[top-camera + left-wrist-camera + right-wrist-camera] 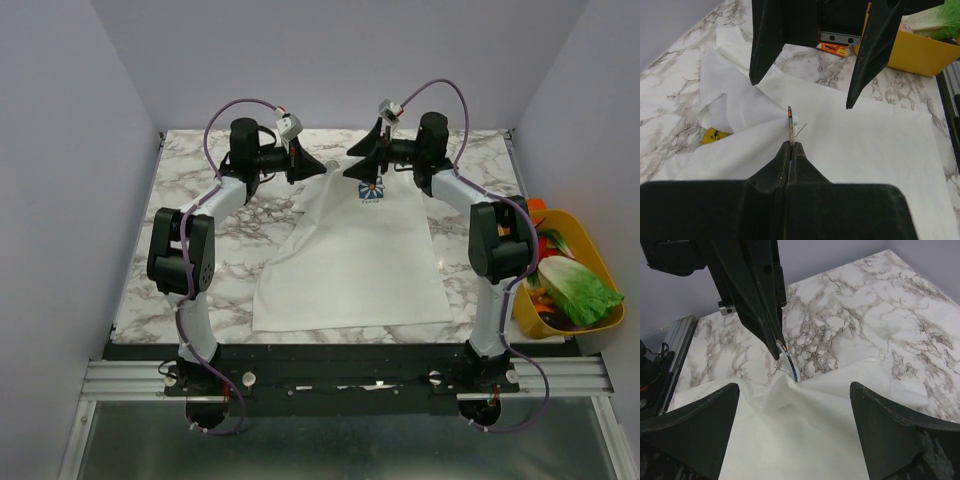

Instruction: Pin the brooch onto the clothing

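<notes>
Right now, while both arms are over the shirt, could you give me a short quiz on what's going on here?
1. True or false: the right gripper stands open.
2. What holds the brooch? A left gripper, B right gripper, C nothing.
3. What colour is the bin right of the table?
Key: 1 true; 2 A; 3 yellow.

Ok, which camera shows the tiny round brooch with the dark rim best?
Left wrist: the tiny dark-rimmed brooch sits edge-on, pinched in the shut left gripper against the white T-shirt. The right wrist view shows its curved rim below that gripper's tips. In the top view it is a small pale disc at the left gripper's tips.
</notes>
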`<act>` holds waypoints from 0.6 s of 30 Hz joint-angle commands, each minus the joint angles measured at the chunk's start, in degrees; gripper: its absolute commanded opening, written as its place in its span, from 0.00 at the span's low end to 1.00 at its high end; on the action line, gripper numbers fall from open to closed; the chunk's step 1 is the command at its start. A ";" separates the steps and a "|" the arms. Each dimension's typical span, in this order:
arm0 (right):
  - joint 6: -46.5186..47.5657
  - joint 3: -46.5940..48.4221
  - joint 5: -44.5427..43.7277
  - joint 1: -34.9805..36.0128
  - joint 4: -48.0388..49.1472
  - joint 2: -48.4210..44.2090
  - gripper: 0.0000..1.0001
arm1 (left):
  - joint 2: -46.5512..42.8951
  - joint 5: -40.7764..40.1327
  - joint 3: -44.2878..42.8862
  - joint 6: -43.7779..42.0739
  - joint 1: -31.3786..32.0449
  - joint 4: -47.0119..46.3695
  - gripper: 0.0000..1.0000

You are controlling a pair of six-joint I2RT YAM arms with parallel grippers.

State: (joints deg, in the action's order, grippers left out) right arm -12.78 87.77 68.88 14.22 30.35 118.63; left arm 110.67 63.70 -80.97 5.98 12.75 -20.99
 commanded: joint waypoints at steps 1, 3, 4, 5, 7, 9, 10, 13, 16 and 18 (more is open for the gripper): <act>-2.16 2.49 3.01 0.81 2.79 1.78 0.99 | -2.66 6.43 -1.56 3.33 -0.36 -4.66 0.00; -3.13 2.41 3.71 1.07 3.93 2.13 0.98 | -2.66 7.05 -1.65 4.48 -0.36 -5.28 0.00; -3.39 2.41 3.89 1.25 4.19 2.13 0.98 | -2.48 7.14 -1.74 4.83 -0.36 -5.98 0.00; -3.40 2.50 3.98 1.34 4.19 2.13 0.98 | -2.57 7.22 -1.65 5.27 -0.36 -6.51 0.00; -3.31 2.50 3.81 2.04 3.84 2.13 0.97 | -2.30 8.01 -1.65 7.81 -0.36 -9.31 0.00; 0.09 4.25 1.88 2.74 -2.11 2.39 0.94 | -1.95 8.72 -1.47 11.57 -0.36 -12.13 0.00; 1.86 5.04 1.43 3.01 -4.92 2.48 0.94 | -1.78 9.24 -1.39 12.91 -0.45 -15.19 0.00; 3.37 5.31 1.16 3.36 -7.68 2.48 0.91 | -0.55 10.56 -1.39 19.56 -0.71 -22.47 0.00; 2.76 5.48 1.69 3.27 -7.32 2.66 0.85 | 1.29 12.32 -0.77 33.23 -1.33 -37.63 0.00; 2.76 5.84 2.13 3.36 -7.85 2.84 0.79 | 4.19 13.72 -1.55 42.23 -1.68 -47.68 0.00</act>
State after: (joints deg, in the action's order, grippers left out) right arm -11.44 91.68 70.35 17.56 25.26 119.79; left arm 111.33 72.51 -81.01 27.20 12.29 -43.57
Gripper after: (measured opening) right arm 0.828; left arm 0.010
